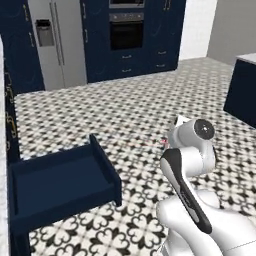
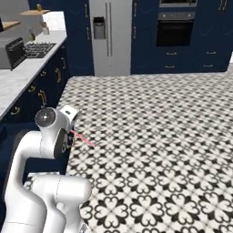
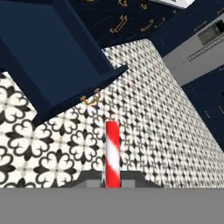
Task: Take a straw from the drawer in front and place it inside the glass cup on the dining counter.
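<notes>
Straw (image 3: 112,153), pink-red with white stripes, stands up between the two dark finger tips of the gripper (image 3: 112,183) in the hand view, and the gripper is clenched on its lower end. In the right base view the straw (image 2: 83,138) sticks out as a thin pink line from the hand, to the right and slightly down, above the patterned floor (image 2: 159,136). In the left base view it is seen only as a faint pink line (image 1: 150,142) to the left of the white wrist, and the finger tips are hidden there behind the arm. The drawer (image 1: 60,185) is pulled out from the navy cabinets at the left side of the left base view; its inside is dark blue and I cannot see anything lying in it. In the hand view the same drawer (image 3: 48,65) is in the upper left, with its small brass handle (image 3: 91,100) on the front, just beyond the tip of the straw. The straw is held over the floor, apart from the drawer. At the right edge of the left base view there is a navy panel with a pale top (image 1: 242,95); I cannot tell if this is the dining counter. At the far wall stand a grey fridge (image 2: 109,36) and a dark oven (image 2: 175,29). At the left of the right base view a marbled worktop (image 2: 20,82) runs along the wall.
</notes>
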